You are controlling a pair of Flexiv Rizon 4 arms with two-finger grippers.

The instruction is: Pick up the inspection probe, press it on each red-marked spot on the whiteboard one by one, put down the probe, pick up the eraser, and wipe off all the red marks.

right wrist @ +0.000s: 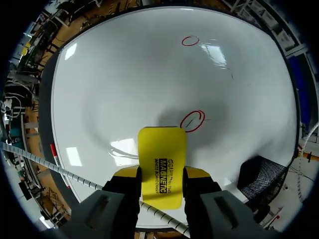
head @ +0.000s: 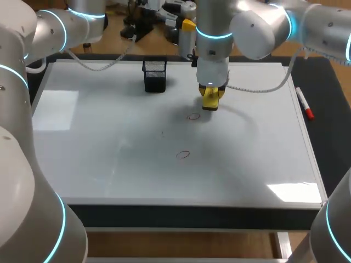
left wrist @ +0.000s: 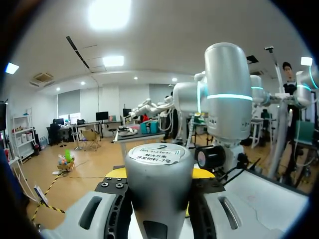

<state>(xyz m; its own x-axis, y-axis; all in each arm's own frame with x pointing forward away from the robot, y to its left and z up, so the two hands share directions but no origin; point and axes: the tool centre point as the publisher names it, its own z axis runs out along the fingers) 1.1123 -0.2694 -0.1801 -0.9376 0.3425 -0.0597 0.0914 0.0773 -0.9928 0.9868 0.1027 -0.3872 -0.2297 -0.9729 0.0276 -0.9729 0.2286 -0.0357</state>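
Observation:
My right gripper is shut on the yellow eraser, low over the whiteboard. In the head view the eraser sits just behind and to the right of a red circle. In the right wrist view that circle lies right ahead of the eraser's tip. A second red circle is nearer the front edge, and a faint short stroke lies between them. My left gripper is shut on the grey cylindrical probe and faces level across the room; it is at the top of the head view.
A black mesh holder stands at the back of the board, left of my right gripper. A red marker lies off the board's right edge on the dark table. My right arm rises in front of the left wrist camera.

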